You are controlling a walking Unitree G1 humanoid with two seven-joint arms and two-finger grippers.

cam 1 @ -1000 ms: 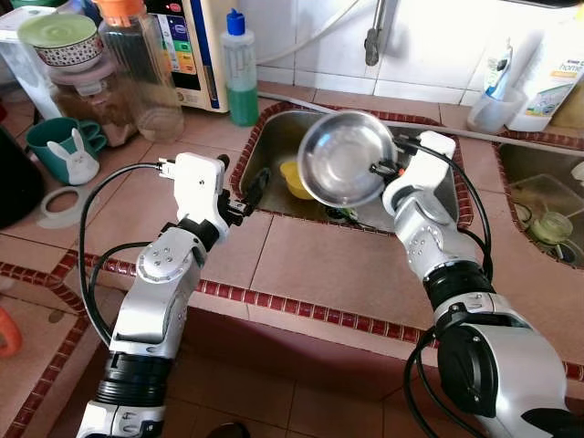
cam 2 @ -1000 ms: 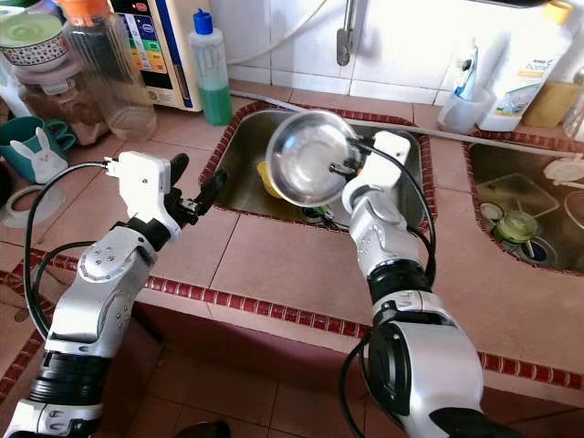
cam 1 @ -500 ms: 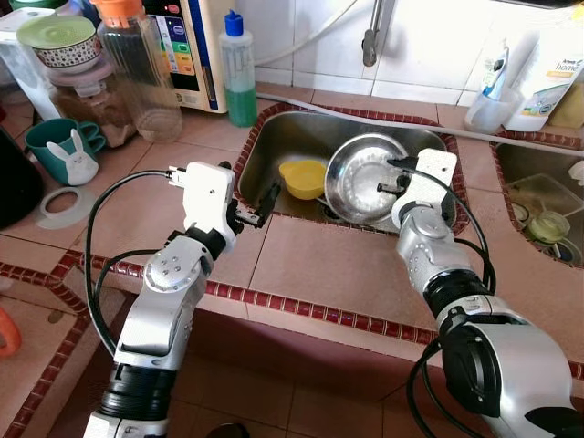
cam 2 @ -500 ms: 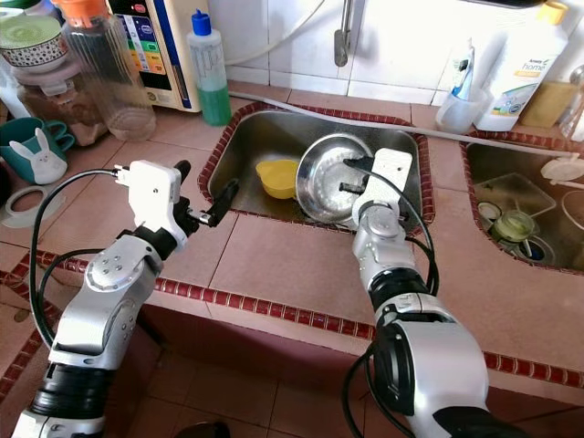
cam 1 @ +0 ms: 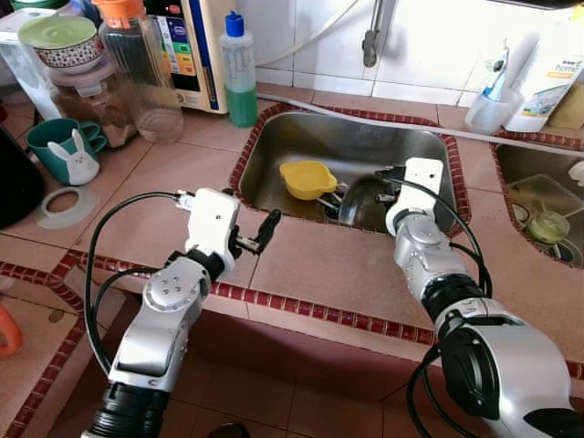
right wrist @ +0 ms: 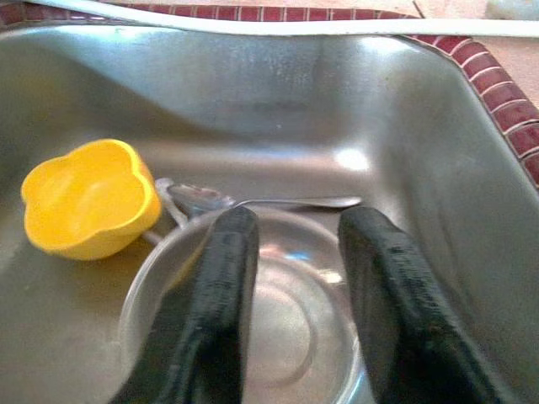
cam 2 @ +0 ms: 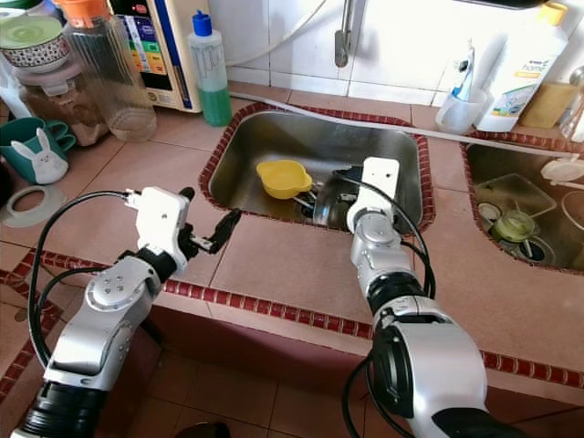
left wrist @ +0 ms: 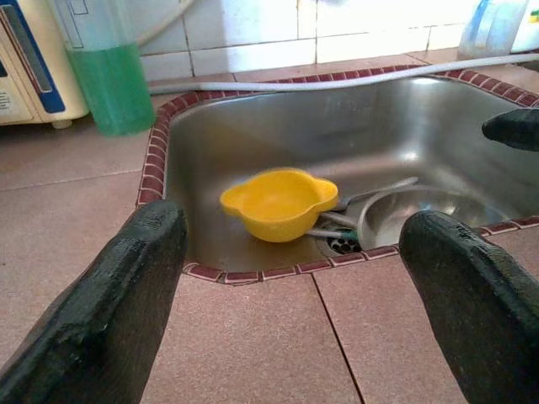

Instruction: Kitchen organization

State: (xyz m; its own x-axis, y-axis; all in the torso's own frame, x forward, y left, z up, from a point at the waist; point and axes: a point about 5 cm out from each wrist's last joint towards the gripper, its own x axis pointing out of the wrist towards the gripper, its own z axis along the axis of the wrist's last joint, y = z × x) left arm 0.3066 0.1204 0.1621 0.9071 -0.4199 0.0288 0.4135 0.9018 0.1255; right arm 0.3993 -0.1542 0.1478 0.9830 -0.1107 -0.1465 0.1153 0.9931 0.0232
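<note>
A yellow bowl (cam 1: 307,177) sits by a shiny silver bowl (right wrist: 253,320) in the grey sink (cam 1: 301,137) (red tile edge); the soap bottle (cam 1: 239,68) is green.

A round steel bowl (right wrist: 253,328) is tipped up on its side on the floor of the steel sink (cam 1: 301,137), near the middle of the frame, its shiny inside facing sideways, toward the right pincer. The right pincer (right wrist: 290,252) has one black finger (right wrist: 221,286) inside the bowl and the other finger outside at its rim. Just beside the bowl, to its left, lies a yellow lobed bowl (cam 1: 307,179), tilted, open side up. A steel spoon (right wrist: 253,200) lies between the two, behind the steel bowl
</note>
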